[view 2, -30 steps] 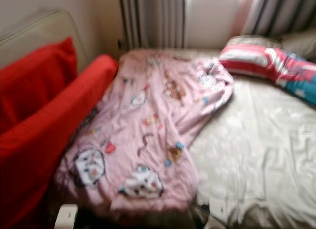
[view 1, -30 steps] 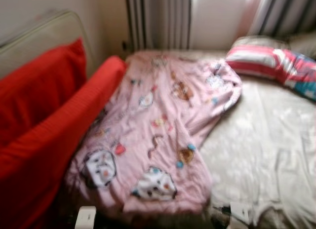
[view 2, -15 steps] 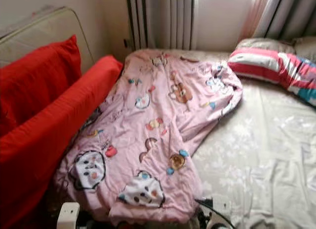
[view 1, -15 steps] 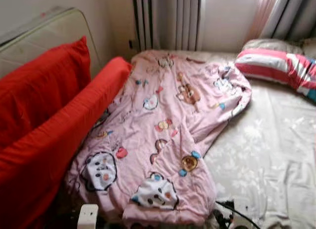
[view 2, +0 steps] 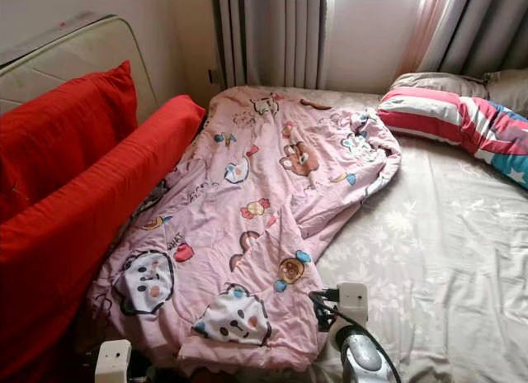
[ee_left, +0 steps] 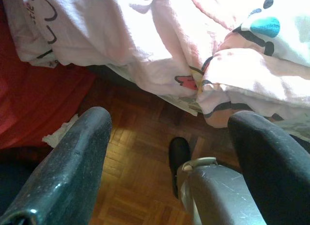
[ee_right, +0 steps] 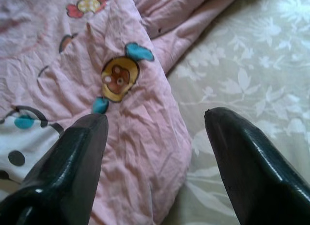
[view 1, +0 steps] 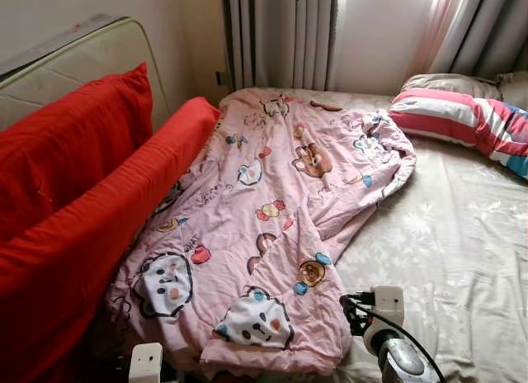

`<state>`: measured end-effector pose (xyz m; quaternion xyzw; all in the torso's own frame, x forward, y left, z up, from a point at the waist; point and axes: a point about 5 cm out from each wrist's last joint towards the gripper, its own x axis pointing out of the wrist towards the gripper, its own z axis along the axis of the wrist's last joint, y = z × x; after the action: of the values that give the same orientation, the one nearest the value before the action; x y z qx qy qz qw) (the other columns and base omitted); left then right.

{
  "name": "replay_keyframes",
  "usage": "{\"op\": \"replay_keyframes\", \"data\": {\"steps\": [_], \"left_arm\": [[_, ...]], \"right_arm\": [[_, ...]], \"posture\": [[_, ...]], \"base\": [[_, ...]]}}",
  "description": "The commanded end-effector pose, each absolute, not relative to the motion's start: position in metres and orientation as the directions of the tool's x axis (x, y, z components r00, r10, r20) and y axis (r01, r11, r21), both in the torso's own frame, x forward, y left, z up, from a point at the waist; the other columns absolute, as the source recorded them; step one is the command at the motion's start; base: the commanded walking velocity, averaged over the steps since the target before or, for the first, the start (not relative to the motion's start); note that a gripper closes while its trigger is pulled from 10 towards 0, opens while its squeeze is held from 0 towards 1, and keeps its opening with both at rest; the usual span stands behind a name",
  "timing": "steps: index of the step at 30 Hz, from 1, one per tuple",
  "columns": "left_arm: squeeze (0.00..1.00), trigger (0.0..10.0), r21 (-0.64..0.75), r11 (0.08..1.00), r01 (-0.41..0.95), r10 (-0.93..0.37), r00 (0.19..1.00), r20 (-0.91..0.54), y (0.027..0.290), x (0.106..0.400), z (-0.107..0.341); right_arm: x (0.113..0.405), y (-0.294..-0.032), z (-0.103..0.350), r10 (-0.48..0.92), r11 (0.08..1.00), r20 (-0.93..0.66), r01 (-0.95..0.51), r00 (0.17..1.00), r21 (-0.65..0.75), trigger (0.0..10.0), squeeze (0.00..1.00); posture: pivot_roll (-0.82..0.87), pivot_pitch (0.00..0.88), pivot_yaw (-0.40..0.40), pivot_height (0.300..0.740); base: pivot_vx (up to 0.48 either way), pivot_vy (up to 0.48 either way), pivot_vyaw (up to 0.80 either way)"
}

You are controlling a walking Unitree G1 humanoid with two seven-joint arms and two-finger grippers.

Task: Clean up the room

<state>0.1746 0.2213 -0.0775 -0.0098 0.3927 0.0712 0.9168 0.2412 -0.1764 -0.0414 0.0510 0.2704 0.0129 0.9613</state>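
Where it lies rumpled, pink cartoon-print blanket (view 1: 272, 210) covers bed (view 1: 445, 234).

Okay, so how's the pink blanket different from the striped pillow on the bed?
The pink blanket carries cartoon animal prints; the striped pillow has red, white and blue bands. The blanket lies rumpled down the bed's left side beside the red cushions; the pillow sits plump at the far right, by the curtains. Both rest on the pale floral sheet.

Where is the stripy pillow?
In the eye views, the pink, white and blue striped pillow lies at the far right of the bed, below the grey curtains and just right of the pink cartoon-print blanket.
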Motion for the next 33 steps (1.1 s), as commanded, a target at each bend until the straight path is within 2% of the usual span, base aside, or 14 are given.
{"op": "replay_keyframes", "data": {"steps": [1, 5, 25, 33], "left_arm": [[0.0, 10.0, 0.047, 0.989, -0.144, 0.132, 0.667, -0.733, 0.224, 0.171, -0.079], [0.0, 10.0, 0.049, 0.988, -0.144, 0.133, 0.665, -0.735, 0.225, 0.17, -0.079], [0.0, 10.0, 0.059, 0.99, -0.131, 0.131, 0.653, -0.746, 0.225, 0.168, -0.081], [0.0, 10.0, 0.061, 0.99, -0.13, 0.132, 0.652, -0.746, 0.226, 0.167, -0.081]], "right_arm": [[0.238, -0.175, -0.045, 0.047, 0.994, -0.539, 0.016, 0.841, 0.112, 10.0, 0.0], [0.238, -0.175, -0.045, 0.044, 0.994, -0.544, 0.017, 0.838, 0.107, 10.0, 0.0], [0.228, -0.178, -0.053, 0.03, 0.996, -0.593, 0.027, 0.805, 0.087, 10.0, 0.0], [0.229, -0.178, -0.052, 0.033, 0.996, -0.581, 0.022, 0.814, 0.088, 10.0, 0.0]], "posture": [[-0.01, 0.0, 0.021, 0.726], [-0.01, 0.0, 0.024, 0.706], [-0.01, 0.0, 0.029, 0.706], [-0.01, 0.0, 0.029, 0.676]], "base": [[0.0, 0.0, 0.0], [0.0, 0.0, 0.0], [0.0, 0.0, 0.0], [0.0, 0.0, 0.0]]}}
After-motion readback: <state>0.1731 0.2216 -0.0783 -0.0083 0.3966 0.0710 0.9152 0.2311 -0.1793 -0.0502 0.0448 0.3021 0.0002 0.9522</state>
